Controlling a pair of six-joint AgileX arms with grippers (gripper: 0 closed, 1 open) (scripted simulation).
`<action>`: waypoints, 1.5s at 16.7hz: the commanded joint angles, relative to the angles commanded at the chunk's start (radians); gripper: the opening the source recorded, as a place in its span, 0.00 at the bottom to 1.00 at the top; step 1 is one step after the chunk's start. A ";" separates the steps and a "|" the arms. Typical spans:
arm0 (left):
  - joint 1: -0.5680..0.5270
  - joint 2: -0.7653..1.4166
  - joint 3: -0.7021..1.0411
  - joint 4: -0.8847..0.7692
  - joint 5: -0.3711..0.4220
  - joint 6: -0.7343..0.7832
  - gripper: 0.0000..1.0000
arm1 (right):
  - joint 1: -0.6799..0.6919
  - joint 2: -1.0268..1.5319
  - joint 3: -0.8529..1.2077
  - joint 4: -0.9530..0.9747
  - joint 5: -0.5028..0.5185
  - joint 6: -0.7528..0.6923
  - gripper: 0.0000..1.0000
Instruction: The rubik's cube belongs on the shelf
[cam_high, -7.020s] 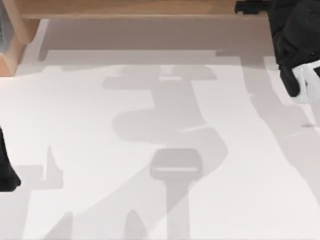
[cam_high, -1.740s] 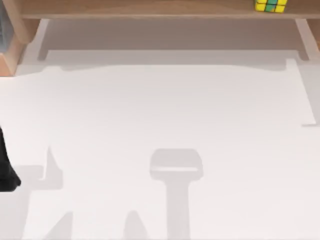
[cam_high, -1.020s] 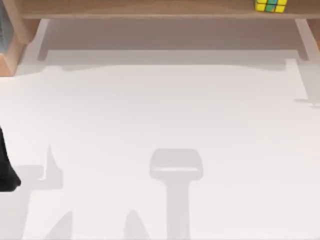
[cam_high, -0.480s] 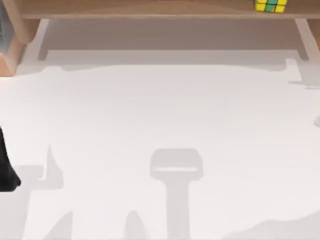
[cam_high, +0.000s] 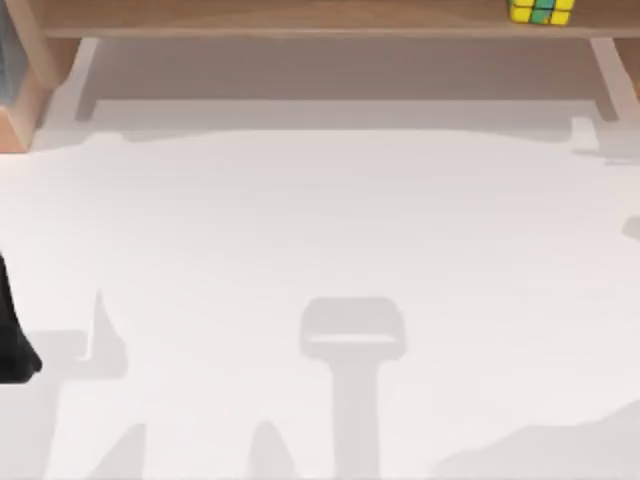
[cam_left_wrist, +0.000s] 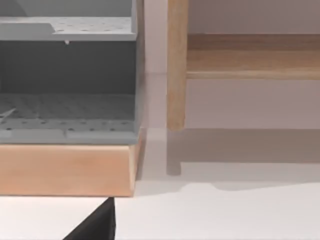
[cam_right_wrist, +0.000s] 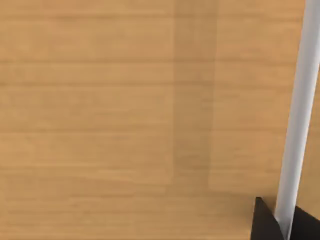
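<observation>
1. The white tabletop is taking up most of the top view, and grey shadows are lying across its near part and its right edge.
2. The shelf is running along the far side of the tabletop as a long light-brown board. One pale upright support is standing under it at the left and one at the right. In the left wrist view the shelf is showing with a wooden post going down to the tabletop.
3. A grey rack on a wooden base is standing just beside the left end of the shelf in the left wrist view.
4. My left arm is sitting parked at the left edge of the tabletop, as a dark shape well apart from the shelf. Whether its fingers are open or closed, I cannot tell.
5. The right wrist view is looking at a light-brown wooden surface with a pale strip at one side. Of the right arm's fingers I cannot tell the state.
6. The rubik's cube is resting on the shelf near its right end, with yellow and green stickers facing up. Nothing is touching it.
</observation>
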 joint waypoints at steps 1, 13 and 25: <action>0.000 0.000 0.000 0.000 0.000 0.000 1.00 | 0.006 0.013 0.024 -0.013 0.005 -0.001 0.00; 0.000 0.000 0.000 0.000 0.000 0.000 1.00 | 0.061 0.116 0.267 -0.148 0.061 0.001 0.08; 0.000 0.000 0.000 0.000 0.000 0.000 1.00 | 0.061 0.116 0.267 -0.148 0.061 0.001 0.98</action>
